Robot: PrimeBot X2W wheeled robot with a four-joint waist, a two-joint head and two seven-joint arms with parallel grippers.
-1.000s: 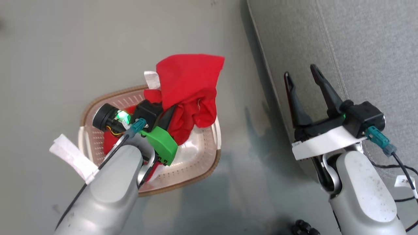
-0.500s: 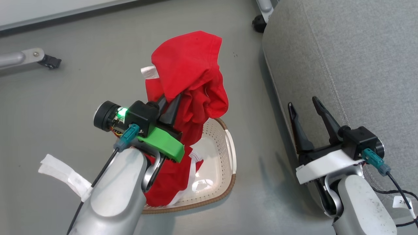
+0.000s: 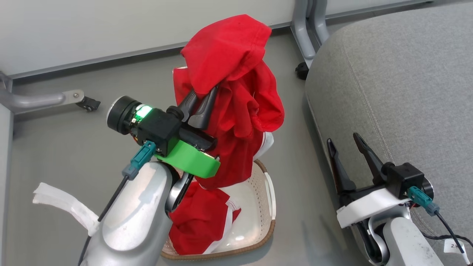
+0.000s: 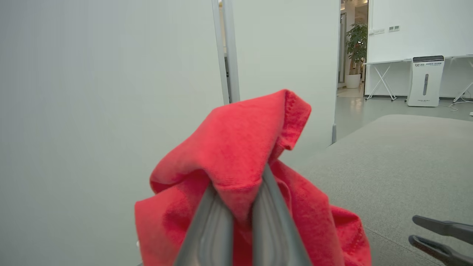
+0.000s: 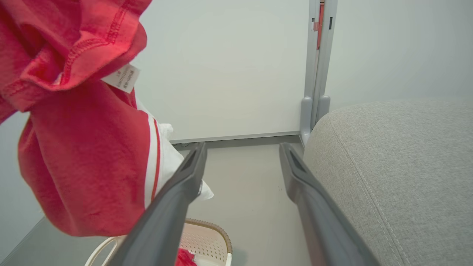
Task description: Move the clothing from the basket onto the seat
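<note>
My left gripper [image 3: 204,96] is shut on a bright red garment [image 3: 236,74], which hangs in folds above the basket [image 3: 266,207], clear of its rim. In the left wrist view the closed gripper [image 4: 236,201] pinches a bunch of that red cloth [image 4: 240,144]. A second red garment with white stripes [image 3: 199,221] lies inside the cream basket. The grey seat [image 3: 399,92] fills the right side. My right gripper [image 3: 343,139] stands open beside the seat's edge with nothing in it; its own view shows the gripper [image 5: 243,147], the hanging garment [image 5: 81,166], basket [image 5: 207,240] and seat [image 5: 399,166].
A pale wall runs along the back. Grey metal legs on castors stand at the far left [image 3: 83,101] and by the seat's far corner [image 3: 306,37]. Bare grey floor [image 3: 295,147] separates basket and seat. A white tape strip [image 3: 63,207] hangs off my left forearm.
My left gripper has lifted the red garment up out of the basket, uncovering a second one inside. The head camera has tilted up. The right gripper stays open.
</note>
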